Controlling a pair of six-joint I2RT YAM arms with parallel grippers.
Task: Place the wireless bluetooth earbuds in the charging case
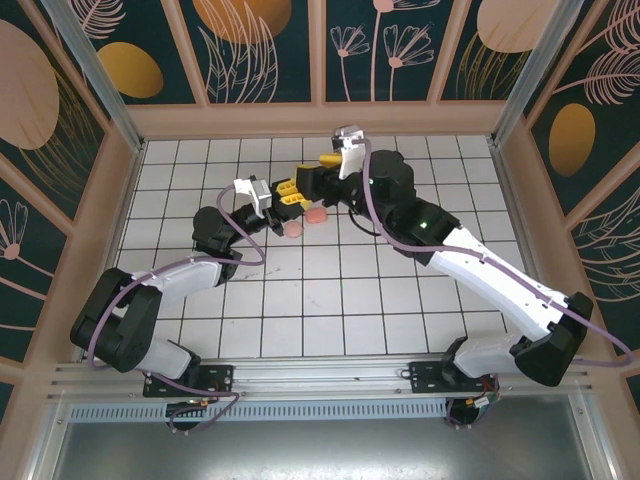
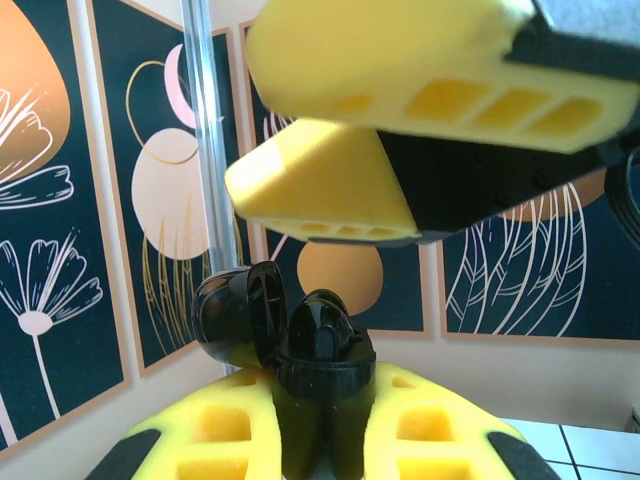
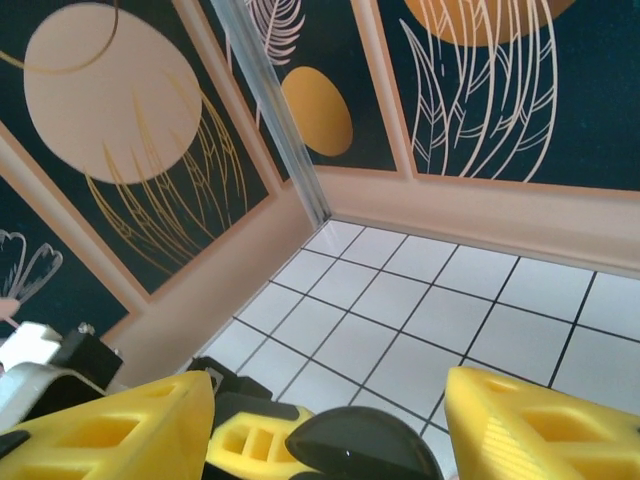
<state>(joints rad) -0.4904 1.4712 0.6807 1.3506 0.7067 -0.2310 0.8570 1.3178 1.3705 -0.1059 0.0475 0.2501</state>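
Note:
The black charging case (image 2: 322, 400) stands upright between the yellow fingers of my left gripper (image 2: 322, 415), which is shut on it. Its lid (image 2: 232, 320) hangs open to the left. A glossy black earbud (image 2: 325, 325) sits in the case's mouth, its top poking above the rim. Just above it hover the yellow fingers (image 2: 330, 190) of my right gripper, spread apart and apart from the earbud. In the right wrist view, the right gripper (image 3: 330, 425) is open with the case's domed lid (image 3: 365, 445) below the gap. From above, the left gripper (image 1: 291, 194) and right gripper (image 1: 325, 168) meet mid-table.
Two small pink rounded things (image 1: 316, 215) (image 1: 296, 229) lie on the white tiled floor (image 1: 400, 300) just in front of the grippers. Patterned walls (image 1: 400, 40) and a metal corner post (image 2: 205, 150) enclose the workspace.

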